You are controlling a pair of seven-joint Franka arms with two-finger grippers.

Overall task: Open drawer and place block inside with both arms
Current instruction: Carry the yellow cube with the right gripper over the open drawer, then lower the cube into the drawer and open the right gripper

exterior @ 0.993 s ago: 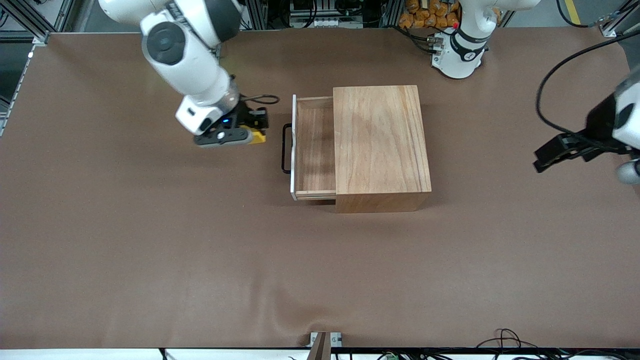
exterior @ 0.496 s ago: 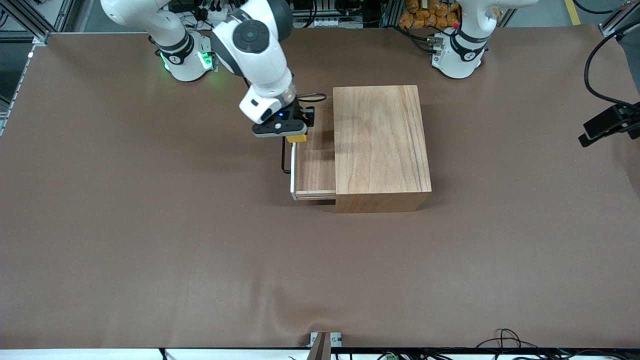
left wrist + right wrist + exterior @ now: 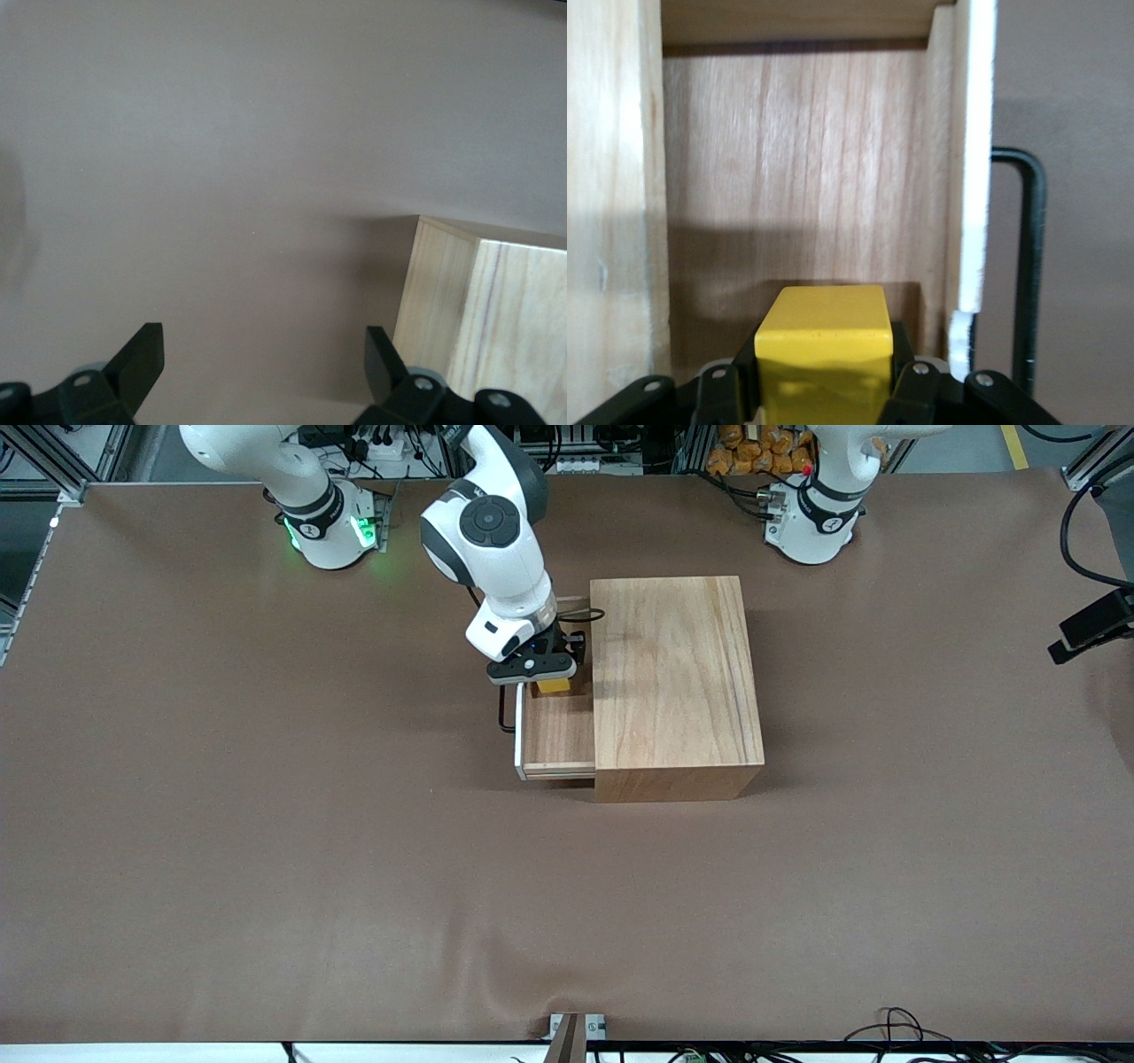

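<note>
The drawer (image 3: 554,731) stands pulled out of the wooden box (image 3: 678,682), its white front panel and black handle (image 3: 505,710) facing the right arm's end of the table. My right gripper (image 3: 551,680) is over the drawer's part nearest the arm bases, shut on the yellow block (image 3: 555,685). In the right wrist view the block (image 3: 823,341) sits between the fingers (image 3: 908,390) above the drawer floor (image 3: 797,177), with the panel (image 3: 975,159) and handle (image 3: 1032,266) alongside. My left gripper (image 3: 1091,631) hangs open over the table edge at the left arm's end, its fingers (image 3: 142,359) wide apart with nothing between them.
The left wrist view shows bare brown table and one corner of the wooden box (image 3: 483,310). Both arm bases (image 3: 332,522) stand along the table's edge farthest from the front camera. Cables lie at the edge nearest the camera.
My right gripper carried the block from above the table beside the handle to over the open drawer. My left gripper drew back toward its own end of the table.
</note>
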